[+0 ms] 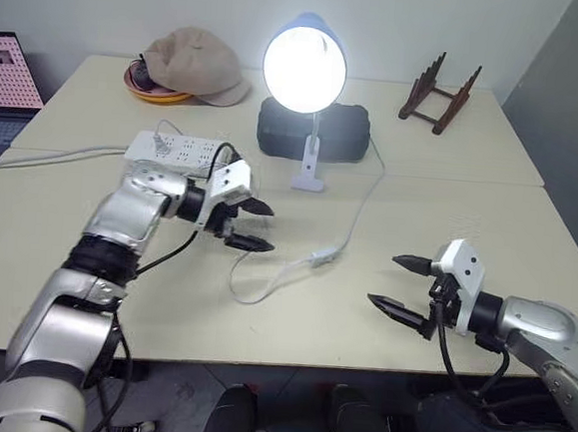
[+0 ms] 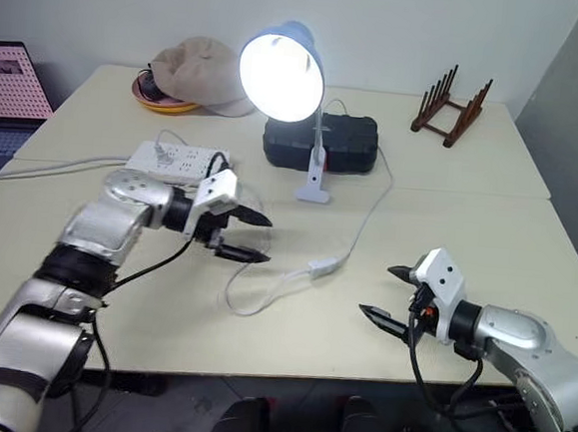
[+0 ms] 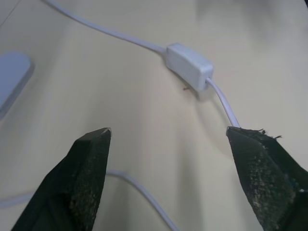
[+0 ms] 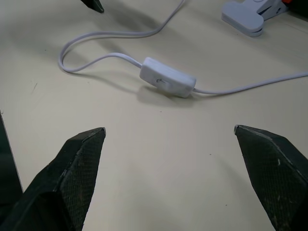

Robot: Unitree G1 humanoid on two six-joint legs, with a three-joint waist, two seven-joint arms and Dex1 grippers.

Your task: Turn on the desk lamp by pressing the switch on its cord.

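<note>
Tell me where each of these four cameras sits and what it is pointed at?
Left eye: on the head, looking down over the table at the lit lamp, with both arms showing.
Right eye: beside it, same scene, both arms.
Left wrist: on the left arm, looking along the open left gripper at the switch.
Right wrist: on the right arm, looking along the open right gripper at the switch from the other side.
Shared: both wrist views show the switch on the cord.

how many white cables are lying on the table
2. The thin cord runs from the lit desk lamp through the switch and loops toward the table's front. A thicker power-strip cable leaves the power strip toward the table's left edge.
</note>
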